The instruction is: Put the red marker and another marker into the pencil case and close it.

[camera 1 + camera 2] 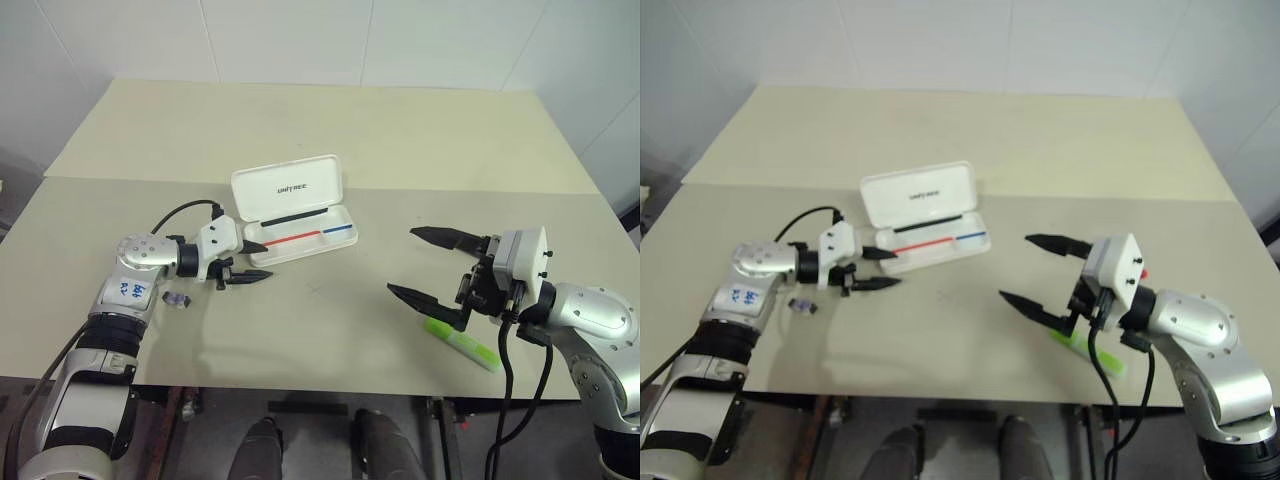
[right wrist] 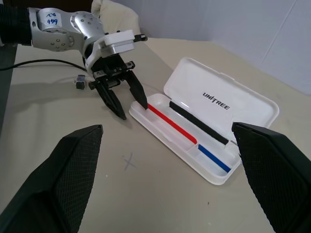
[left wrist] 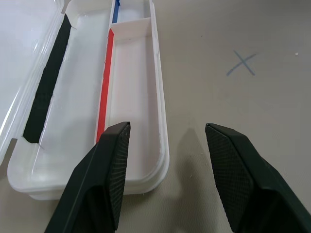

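The white pencil case (image 1: pixel 288 187) lies open mid-table, its UNITREE lid raised behind the tray (image 3: pixel 158 97). A black bar (image 3: pixel 46 82) lies inside along the hinge; no red shows on it, so it is not the red marker. My left gripper (image 1: pixel 267 261) is open and empty at the tray's left end, one finger over the tray and one over the table. The green marker (image 1: pixel 465 343) lies near the front edge, partly under my right gripper (image 1: pixel 401 261), which is wide open and empty above the table.
A small dark object (image 1: pixel 178 299) sits by my left forearm. A faint blue cross (image 3: pixel 241 63) marks the table in front of the case. The table's front edge (image 1: pixel 330 388) runs just past the green marker.
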